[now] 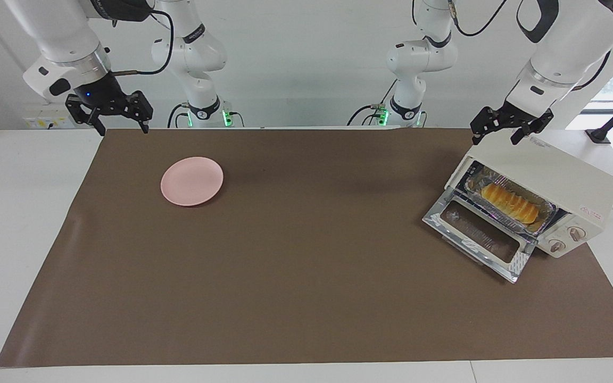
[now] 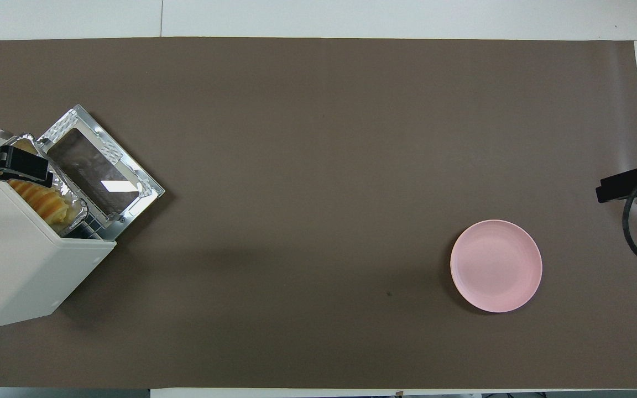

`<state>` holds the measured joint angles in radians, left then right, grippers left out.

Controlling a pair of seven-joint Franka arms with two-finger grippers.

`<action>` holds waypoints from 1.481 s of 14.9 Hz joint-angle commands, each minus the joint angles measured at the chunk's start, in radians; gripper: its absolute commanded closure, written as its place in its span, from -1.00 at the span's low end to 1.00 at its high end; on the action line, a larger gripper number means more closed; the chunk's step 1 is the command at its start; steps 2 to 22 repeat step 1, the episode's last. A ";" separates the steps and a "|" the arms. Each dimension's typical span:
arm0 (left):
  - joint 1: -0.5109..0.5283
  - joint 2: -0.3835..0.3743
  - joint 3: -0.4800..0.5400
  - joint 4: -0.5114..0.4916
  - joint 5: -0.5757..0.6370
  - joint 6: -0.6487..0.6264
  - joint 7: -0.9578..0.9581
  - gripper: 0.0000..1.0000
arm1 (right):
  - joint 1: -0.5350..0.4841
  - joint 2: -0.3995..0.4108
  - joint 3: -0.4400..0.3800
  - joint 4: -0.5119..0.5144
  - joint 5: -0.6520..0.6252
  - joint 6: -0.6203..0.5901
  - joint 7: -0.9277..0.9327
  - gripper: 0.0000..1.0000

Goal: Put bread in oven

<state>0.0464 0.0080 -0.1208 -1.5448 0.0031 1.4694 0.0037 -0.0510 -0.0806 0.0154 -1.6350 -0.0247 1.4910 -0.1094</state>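
The golden-yellow ridged loaf of bread (image 1: 511, 202) is already sitting inside the boxy cream-white toaster oven (image 1: 551, 178), lying in a crinkled silver foil tray (image 1: 548, 214) on the rack. The oven's glass-windowed door (image 1: 479, 234) is dropped all the way open, flat on the brown mat (image 1: 306, 276), and the oven itself sits at the left arm's end of the table, turned at an angle. Two round knobs (image 1: 567, 239) show on its front panel beside the opening.

The left gripper (image 1: 500, 127) hangs just above the top edge of the oven, fingers spread apart and holding nothing. The right gripper (image 1: 120, 119) is up in the air over the edge of the mat at the right arm's end of the table, jaws open and empty too.

A round pink plate (image 1: 192, 181) lies bare on the mat toward the right arm's end, well apart from the oven. From overhead, the bread (image 2: 39, 200) peeks out from under the oven's top, partly covered by the left gripper.
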 commanded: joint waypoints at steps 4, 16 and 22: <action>0.009 -0.034 -0.005 -0.038 0.012 0.032 0.013 -1.00 | -0.015 -0.019 0.006 -0.017 0.012 0.000 -0.018 -1.00; 0.009 -0.034 -0.005 -0.038 0.012 0.032 0.013 -1.00 | -0.015 -0.019 0.006 -0.017 0.012 0.000 -0.018 -1.00; 0.009 -0.034 -0.005 -0.038 0.012 0.032 0.013 -1.00 | -0.015 -0.019 0.006 -0.017 0.012 0.000 -0.018 -1.00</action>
